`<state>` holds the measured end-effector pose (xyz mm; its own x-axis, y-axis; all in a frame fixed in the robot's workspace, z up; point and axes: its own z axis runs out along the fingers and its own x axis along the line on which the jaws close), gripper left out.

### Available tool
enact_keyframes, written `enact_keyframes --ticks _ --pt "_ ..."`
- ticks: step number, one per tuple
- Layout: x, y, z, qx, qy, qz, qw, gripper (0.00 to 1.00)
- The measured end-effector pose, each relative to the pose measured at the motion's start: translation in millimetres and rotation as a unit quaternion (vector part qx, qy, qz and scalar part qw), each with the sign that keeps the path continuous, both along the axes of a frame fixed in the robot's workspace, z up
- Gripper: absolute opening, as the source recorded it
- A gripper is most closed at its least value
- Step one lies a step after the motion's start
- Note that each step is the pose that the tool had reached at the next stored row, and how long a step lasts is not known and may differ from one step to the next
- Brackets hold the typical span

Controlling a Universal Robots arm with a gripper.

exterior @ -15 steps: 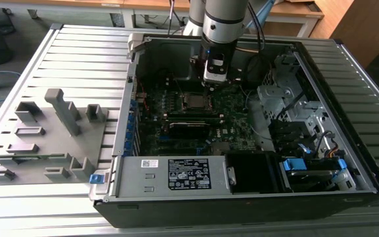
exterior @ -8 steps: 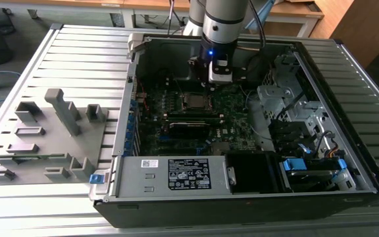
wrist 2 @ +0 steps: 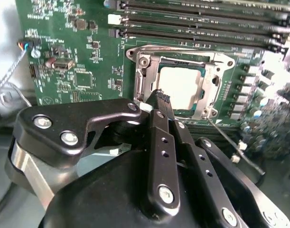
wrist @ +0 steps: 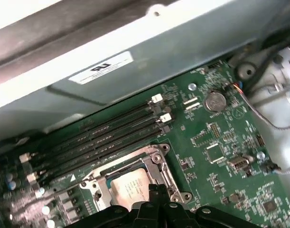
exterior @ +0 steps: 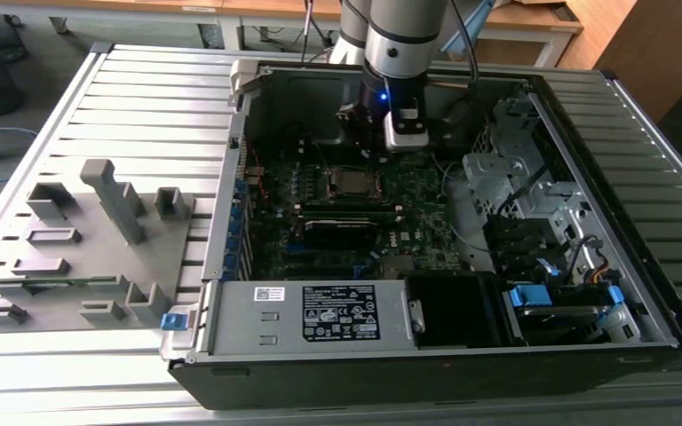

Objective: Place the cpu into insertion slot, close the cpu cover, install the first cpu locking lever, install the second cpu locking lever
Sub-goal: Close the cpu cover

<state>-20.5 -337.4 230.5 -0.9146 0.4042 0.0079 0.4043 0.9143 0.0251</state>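
Slatted grey metal tabletop [exterior: 139, 89]. Dull silver square cpu [wrist 2: 180, 85] seated in square black insertion slot [exterior: 347, 182]; shiny silver cpu cover frame [wrist 2: 210, 78] lowered; thin wire locking lever [wrist 2: 232, 145] seemingly unlatched. Black end effector [wrist 2: 161, 99], clenched empty, at slot's 1 o'clock, exterior view.

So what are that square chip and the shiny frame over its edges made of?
The cpu: likely metal, since its top is a dull, pale silver and evenly matte. The cover: probably thin stamped sheet metal, which looks brighter and shows sharp glints along its bent edges.
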Motion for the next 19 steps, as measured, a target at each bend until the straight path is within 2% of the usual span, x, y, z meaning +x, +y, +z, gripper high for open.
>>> enact_keyframes --ticks 5,8,10,14,19 --pt "0.0 0.0 -0.3 0.0 0.0 0.046 0.999 0.11" --pt "0.0 0.0 -0.5 0.0 0.0 0.073 0.9973 0.11" --pt "0.0 0.0 -0.7 0.0 0.0 0.091 0.9958 0.11" --pt "0.0 0.0 -1.0 0.0 0.0 0.127 0.9919 0.11" --pt "0.0 0.0 -1.4 0.0 0.0 0.172 0.9851 0.11"
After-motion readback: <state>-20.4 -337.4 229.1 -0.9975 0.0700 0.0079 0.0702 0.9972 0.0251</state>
